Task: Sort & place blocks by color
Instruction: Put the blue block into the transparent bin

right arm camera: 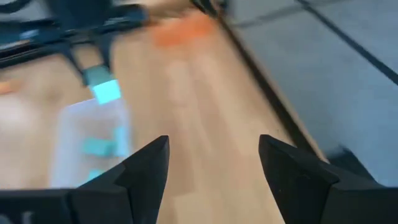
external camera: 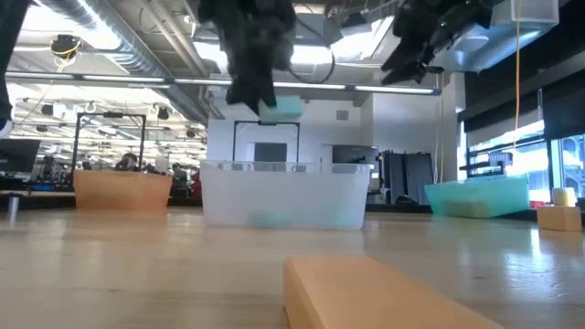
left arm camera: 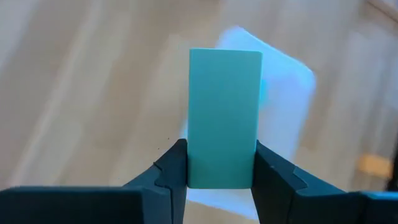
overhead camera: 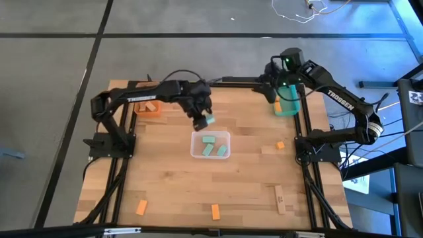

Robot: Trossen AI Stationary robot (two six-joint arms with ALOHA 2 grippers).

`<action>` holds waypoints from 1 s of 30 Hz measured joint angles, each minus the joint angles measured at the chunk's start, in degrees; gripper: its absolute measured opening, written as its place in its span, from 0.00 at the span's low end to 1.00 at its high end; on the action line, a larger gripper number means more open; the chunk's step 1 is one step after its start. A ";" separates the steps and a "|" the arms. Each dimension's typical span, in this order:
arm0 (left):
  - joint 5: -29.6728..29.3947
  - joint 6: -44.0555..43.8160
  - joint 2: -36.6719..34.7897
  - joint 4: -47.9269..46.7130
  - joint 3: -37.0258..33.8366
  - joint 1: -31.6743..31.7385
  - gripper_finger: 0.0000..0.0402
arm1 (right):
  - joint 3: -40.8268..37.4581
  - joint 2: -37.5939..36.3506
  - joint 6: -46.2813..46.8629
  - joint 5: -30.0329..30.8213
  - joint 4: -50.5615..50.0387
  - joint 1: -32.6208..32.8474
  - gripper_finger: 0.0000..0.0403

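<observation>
Gripped endwise by the left gripper [left arm camera: 221, 180], the mint block [left arm camera: 224, 115] hangs just short of the clear tray [overhead camera: 195, 141]; right gripper [right arm camera: 214, 165] waits open.

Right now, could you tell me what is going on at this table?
The left gripper holds a mint green block in the air, near the back edge of the clear tray, which already has mint green blocks in it. The right gripper waits open by the teal tray at the back right. A few orange blocks and a tan block lie loose near the front of the table.
</observation>
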 joint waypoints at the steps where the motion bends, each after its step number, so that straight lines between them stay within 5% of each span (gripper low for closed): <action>1: 0.02 -0.51 -0.67 -1.10 0.01 -1.22 0.31 | 0.00 0.00 -1.83 -3.26 -0.26 0.00 0.62; 6: -0.81 -4.46 -0.04 -6.32 0.04 -7.61 0.31 | 0.00 -0.02 -9.00 -17.47 -1.35 0.02 0.62; 10: -2.39 -7.00 3.18 -5.58 0.00 -12.05 0.31 | 0.00 -0.02 -10.92 -22.97 -2.12 0.02 0.62; 21: -5.74 -8.10 11.74 -4.65 0.00 -14.35 0.31 | 0.00 -0.02 -11.78 -23.73 -7.01 0.73 0.62; 30: -6.96 -5.10 13.57 -4.88 0.00 -14.40 0.45 | 0.00 -0.49 -11.82 -19.62 -8.55 3.10 0.62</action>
